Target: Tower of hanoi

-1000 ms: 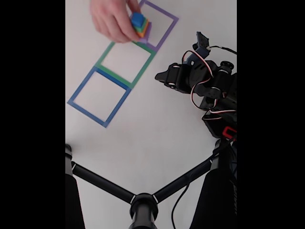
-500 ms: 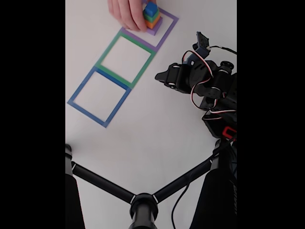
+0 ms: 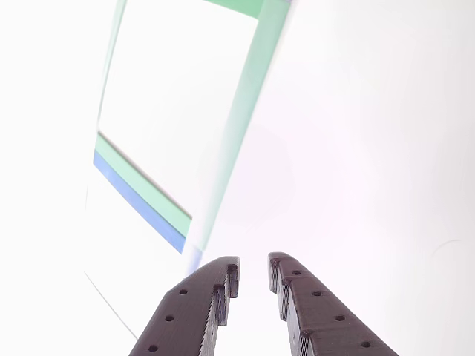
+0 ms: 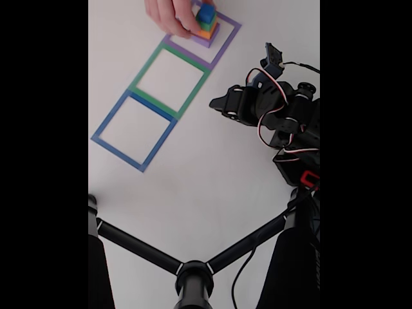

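Observation:
The tower of hanoi [image 4: 207, 26] stands stacked inside the purple square outline [image 4: 223, 44] at the top of the fixed view: blue cube on top, then green, orange and a purple slab. A person's hand [image 4: 168, 15] grips the stack from the left. My gripper [image 4: 215, 103] rests folded at the right, pointing left, well below the tower and apart from it. In the other view my gripper [image 3: 254, 271] shows two dark fingers a narrow gap apart, nothing between them, hanging over white table beside the green outline [image 3: 245, 111].
Green [image 4: 192, 93] and blue [image 4: 159, 145] square outlines lie in a diagonal row below the purple one. A black tripod [image 4: 193, 277] spreads its legs across the bottom. The arm's body and cables [image 4: 293, 129] fill the right side.
The hand carried the stacked tower to the right, from the purple outline's left edge into that square. It still holds the tower. The arm has not moved.

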